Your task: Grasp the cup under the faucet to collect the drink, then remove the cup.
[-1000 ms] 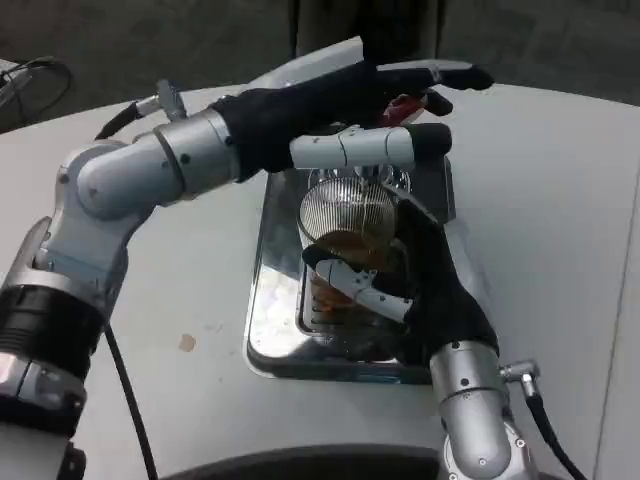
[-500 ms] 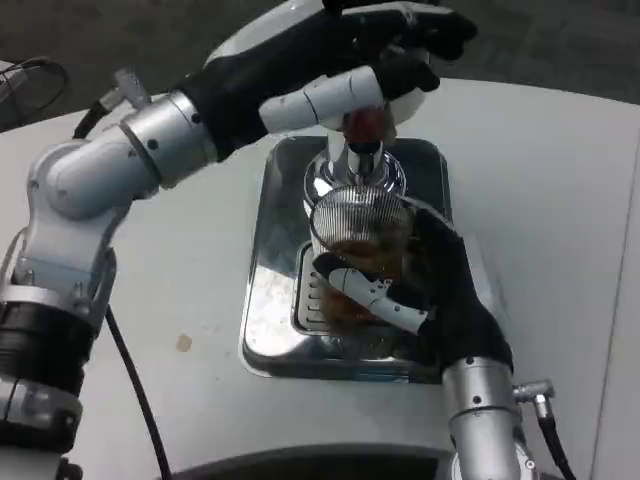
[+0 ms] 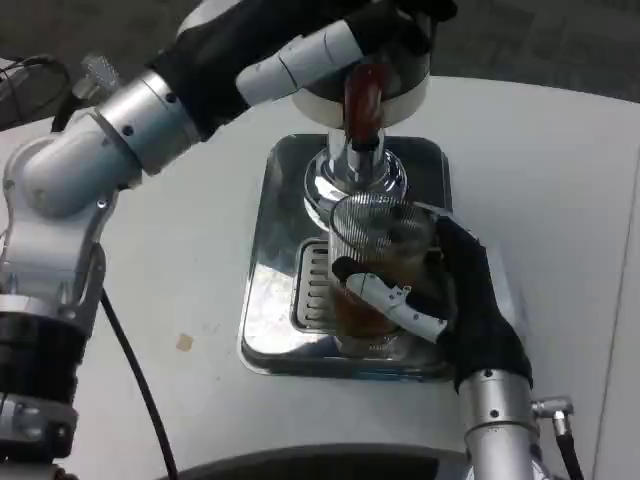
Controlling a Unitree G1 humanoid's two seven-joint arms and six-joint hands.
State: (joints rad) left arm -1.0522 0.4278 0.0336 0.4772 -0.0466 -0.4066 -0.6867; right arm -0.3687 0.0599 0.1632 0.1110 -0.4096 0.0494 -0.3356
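Cup [image 3: 377, 262], ribbed clear glass part-full of amber drink, sits on the tray [image 3: 270, 300] under the faucet [image 3: 357, 150], right hand [image 3: 445, 295] wrapped mid-wall — likely slippery, sloshy, keep upright; left hand [image 3: 330, 45] is at the faucet top, above the red tap handle [image 3: 361, 95].

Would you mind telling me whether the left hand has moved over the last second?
Yes. The left hand has gone up the picture and away from the cup, judged against the steel tray; it now is at the faucet top.
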